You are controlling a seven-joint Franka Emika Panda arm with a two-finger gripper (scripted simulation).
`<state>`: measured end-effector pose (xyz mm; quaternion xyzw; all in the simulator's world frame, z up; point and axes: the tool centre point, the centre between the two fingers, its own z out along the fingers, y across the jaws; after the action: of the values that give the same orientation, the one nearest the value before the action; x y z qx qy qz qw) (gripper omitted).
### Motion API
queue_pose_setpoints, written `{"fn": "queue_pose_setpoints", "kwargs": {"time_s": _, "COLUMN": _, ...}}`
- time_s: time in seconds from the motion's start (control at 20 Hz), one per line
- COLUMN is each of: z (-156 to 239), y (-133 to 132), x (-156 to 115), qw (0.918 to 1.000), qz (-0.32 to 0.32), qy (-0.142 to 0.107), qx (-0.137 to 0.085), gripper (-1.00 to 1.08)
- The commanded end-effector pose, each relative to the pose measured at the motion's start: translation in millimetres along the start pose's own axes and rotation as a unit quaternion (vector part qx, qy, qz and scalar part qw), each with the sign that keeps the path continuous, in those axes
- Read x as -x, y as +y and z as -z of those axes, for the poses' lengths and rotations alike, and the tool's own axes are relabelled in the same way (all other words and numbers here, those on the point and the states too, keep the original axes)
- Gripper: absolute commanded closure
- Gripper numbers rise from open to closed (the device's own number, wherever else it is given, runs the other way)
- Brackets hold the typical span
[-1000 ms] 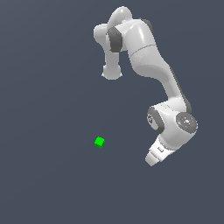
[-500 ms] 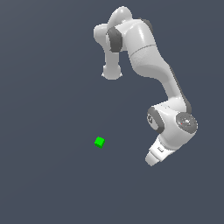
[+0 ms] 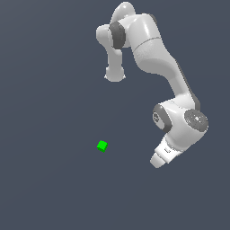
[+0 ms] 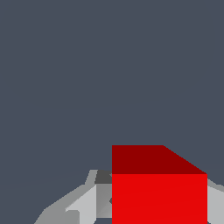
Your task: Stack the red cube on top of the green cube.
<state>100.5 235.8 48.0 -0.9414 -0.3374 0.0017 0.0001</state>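
The red cube [image 4: 159,192] fills the near part of the wrist view, sitting between the two grey fingers [image 4: 87,203] of my gripper [image 4: 159,210]. Both fingers lie against its sides, so the gripper is shut on it. In the exterior view the red cube is hidden under the arm. There only the white hand of my gripper [image 3: 158,159] shows, low down towards the exterior view's right. The green cube [image 3: 102,145] lies alone on the dark floor, well off to the exterior view's left of the hand.
The arm's white links [image 3: 148,45] arch over the back of the scene towards the base column [image 3: 115,67]. All around is a plain dark grey floor [image 3: 45,179].
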Motion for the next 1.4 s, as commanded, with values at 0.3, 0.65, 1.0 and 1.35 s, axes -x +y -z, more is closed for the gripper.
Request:
{"fn": "queue_pose_setpoints", "kwargs": {"time_s": 0.3, "z": 58.5, "y": -0.2, "x": 0.0, "qw": 1.0000, "qz": 0.000, "qy": 0.001, "qx": 0.001, "gripper": 1.08}}
{"fn": "queue_pose_setpoints", "kwargs": {"time_s": 0.65, "z": 72.2, "y": 0.2, "x": -1.5, "qw": 1.0000, "qz": 0.000, "qy": 0.002, "qx": 0.001, "gripper": 1.08}}
{"fn": "queue_pose_setpoints", "kwargs": {"time_s": 1.0, "z": 70.9, "y": 3.1, "x": 2.0, "qw": 1.0000, "qz": 0.000, "qy": 0.002, "qx": 0.001, "gripper": 1.08}}
{"fn": "queue_pose_setpoints", "kwargs": {"time_s": 1.35, "z": 66.5, "y": 17.3, "x": 19.9, "qw": 1.0000, "qz": 0.000, "qy": 0.002, "qx": 0.001, "gripper": 1.08}}
